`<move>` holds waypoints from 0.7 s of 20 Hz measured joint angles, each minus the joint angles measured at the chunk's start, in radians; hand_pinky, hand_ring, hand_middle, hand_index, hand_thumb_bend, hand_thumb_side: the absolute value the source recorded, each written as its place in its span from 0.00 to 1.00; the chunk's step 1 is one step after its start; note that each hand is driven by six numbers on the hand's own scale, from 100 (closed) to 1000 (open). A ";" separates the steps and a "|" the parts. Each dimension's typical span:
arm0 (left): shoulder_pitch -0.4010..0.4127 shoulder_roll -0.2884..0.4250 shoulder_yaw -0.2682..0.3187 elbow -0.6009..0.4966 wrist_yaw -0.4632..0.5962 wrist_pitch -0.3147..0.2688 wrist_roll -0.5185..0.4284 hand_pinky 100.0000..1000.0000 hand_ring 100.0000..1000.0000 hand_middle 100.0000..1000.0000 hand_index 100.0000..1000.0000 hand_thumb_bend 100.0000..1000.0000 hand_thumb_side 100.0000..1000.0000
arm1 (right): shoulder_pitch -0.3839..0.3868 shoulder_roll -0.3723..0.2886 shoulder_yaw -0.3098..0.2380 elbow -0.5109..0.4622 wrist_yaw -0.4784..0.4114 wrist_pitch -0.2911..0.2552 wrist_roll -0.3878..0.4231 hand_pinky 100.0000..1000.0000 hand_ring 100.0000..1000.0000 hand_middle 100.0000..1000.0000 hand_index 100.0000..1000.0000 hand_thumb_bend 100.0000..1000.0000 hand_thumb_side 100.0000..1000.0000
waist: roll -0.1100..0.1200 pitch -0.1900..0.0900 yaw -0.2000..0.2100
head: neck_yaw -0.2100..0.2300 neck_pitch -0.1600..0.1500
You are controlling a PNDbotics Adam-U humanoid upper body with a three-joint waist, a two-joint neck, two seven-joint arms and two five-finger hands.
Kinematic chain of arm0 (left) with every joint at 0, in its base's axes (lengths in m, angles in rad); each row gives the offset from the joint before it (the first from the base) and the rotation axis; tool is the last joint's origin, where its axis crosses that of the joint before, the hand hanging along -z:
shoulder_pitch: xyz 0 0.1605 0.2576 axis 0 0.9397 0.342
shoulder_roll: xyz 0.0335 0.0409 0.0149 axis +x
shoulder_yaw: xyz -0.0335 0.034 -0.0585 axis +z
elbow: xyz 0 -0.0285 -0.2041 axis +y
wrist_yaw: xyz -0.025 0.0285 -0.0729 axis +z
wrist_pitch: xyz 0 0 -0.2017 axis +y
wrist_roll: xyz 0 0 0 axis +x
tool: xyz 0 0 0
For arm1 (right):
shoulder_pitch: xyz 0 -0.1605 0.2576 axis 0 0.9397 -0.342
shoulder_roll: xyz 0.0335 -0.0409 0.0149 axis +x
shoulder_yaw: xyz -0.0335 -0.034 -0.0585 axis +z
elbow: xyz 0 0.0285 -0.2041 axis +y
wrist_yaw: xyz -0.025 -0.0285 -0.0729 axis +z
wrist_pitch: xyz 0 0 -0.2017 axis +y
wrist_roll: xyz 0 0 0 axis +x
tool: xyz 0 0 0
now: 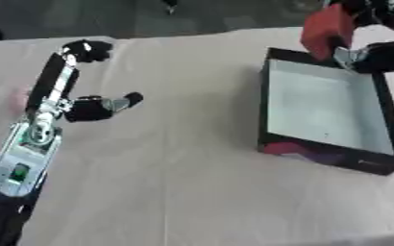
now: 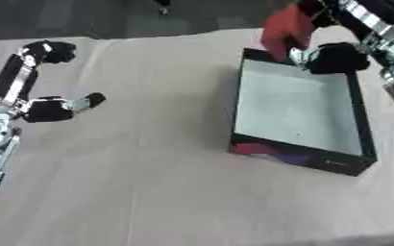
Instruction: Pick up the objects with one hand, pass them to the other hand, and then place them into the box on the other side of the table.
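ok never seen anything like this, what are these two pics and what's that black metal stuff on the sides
Both pictures come from one stereo camera in a humanoid robot's head, looking down at a table under a beige cloth; they show the same moment from its left and right eyes. The black and silver pieces are its arms. The left hand is over the cloth on the left, fingers relaxed, holding nothing. The right hand comes in at the upper right and grips a red object at the far edge of a shallow black box with a pale grey bottom. The box looks empty inside.
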 measured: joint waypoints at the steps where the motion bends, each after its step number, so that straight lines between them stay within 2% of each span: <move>1: 0.000 0.000 0.000 0.000 0.000 0.001 0.001 0.76 0.67 0.59 0.76 0.68 0.25 | 0.005 -0.001 0.000 0.004 0.004 -0.003 0.002 0.87 0.70 0.39 0.75 0.00 0.04 | 0.000 0.000 0.000 | -0.001 0.000; 8: 0.000 0.000 0.007 -0.005 0.003 0.008 0.009 0.76 0.67 0.59 0.76 0.68 0.26 | 0.037 -0.006 -0.012 0.046 0.042 -0.034 0.031 0.91 0.79 0.51 0.85 0.00 0.06 | 0.000 0.000 0.001 | -0.003 0.000; 11: 0.000 0.000 0.011 -0.005 0.003 0.010 0.011 0.76 0.67 0.59 0.76 0.68 0.26 | 0.046 -0.006 -0.012 0.072 0.069 -0.048 0.045 0.93 0.85 0.58 0.91 0.00 0.15 | 0.000 0.000 0.002 | -0.003 0.000; 14: 0.000 0.000 0.012 -0.005 0.003 0.011 0.012 0.76 0.67 0.60 0.76 0.68 0.26 | 0.050 -0.006 -0.017 0.101 0.097 -0.065 0.055 0.95 0.92 0.68 0.97 0.00 0.30 | 0.000 0.000 0.002 | -0.003 0.000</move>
